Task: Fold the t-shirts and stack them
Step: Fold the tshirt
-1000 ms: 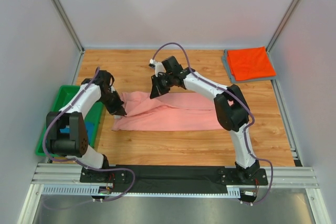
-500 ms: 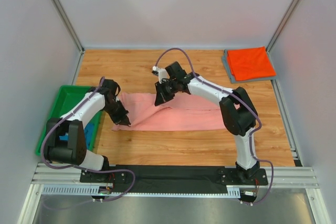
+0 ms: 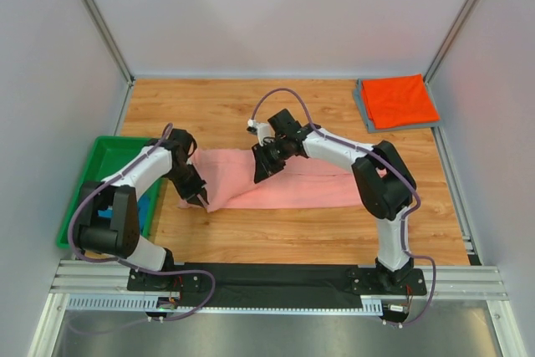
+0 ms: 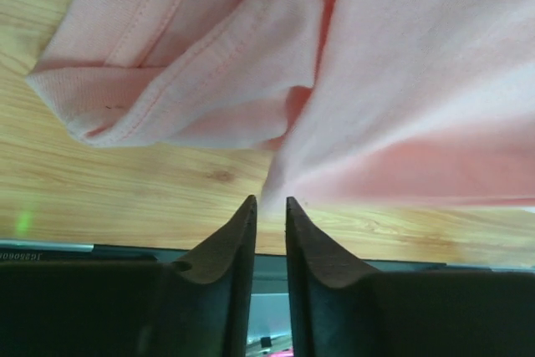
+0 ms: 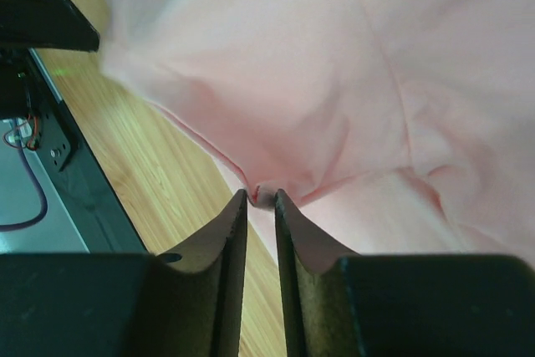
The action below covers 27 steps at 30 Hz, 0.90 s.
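Wooden tabletop [image 3: 251,236] between white walls, with the salmon-pink t-shirt [image 3: 318,183] lying as a long band across its middle.
Since a second ago both arms have pulled toward the near edge, carrying the shirt's far-left part over itself, so the cloth is now narrower and doubled at its left end. The left gripper [image 3: 201,198] has come down to the near-left corner; its fingers [image 4: 238,240] stand a narrow slit apart, empty, with the cloth edge just at their tips. The right gripper [image 3: 261,175] sits over the shirt's middle, also slightly parted, a small tuck of cloth between its tips — whether pinched, I cannot tell. The orange-red t-shirt [image 3: 399,99] has stayed folded on the grey one [image 3: 361,113], far right.
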Available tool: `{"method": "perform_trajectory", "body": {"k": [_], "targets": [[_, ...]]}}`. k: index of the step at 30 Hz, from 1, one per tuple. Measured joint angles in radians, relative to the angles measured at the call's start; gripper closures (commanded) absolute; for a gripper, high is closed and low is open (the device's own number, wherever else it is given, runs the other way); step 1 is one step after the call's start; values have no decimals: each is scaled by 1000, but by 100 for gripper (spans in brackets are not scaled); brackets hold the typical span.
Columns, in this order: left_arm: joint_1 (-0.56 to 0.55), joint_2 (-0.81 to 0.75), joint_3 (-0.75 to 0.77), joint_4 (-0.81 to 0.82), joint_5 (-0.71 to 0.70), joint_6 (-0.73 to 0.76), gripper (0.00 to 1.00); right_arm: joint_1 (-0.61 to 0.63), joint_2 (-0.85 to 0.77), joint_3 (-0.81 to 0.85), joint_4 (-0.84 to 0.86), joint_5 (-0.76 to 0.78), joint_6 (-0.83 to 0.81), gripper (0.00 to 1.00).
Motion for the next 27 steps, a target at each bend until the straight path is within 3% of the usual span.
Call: {"method": "perform_trajectory", "body": {"k": [11, 17, 24, 27], "targets": [[-31, 34, 170, -23, -25, 74, 65, 0, -80, -23, -46, 85, 26, 79], [-31, 245, 294, 19, -66, 174, 64, 1, -12, -11, 17, 196, 105, 79], [-17, 534, 658, -37, -191, 260, 64, -8, 37, -46, 34, 341, 134, 79], [-6, 578, 723, -55, -230, 273, 63, -20, 17, -46, 6, 401, 142, 78]]}}
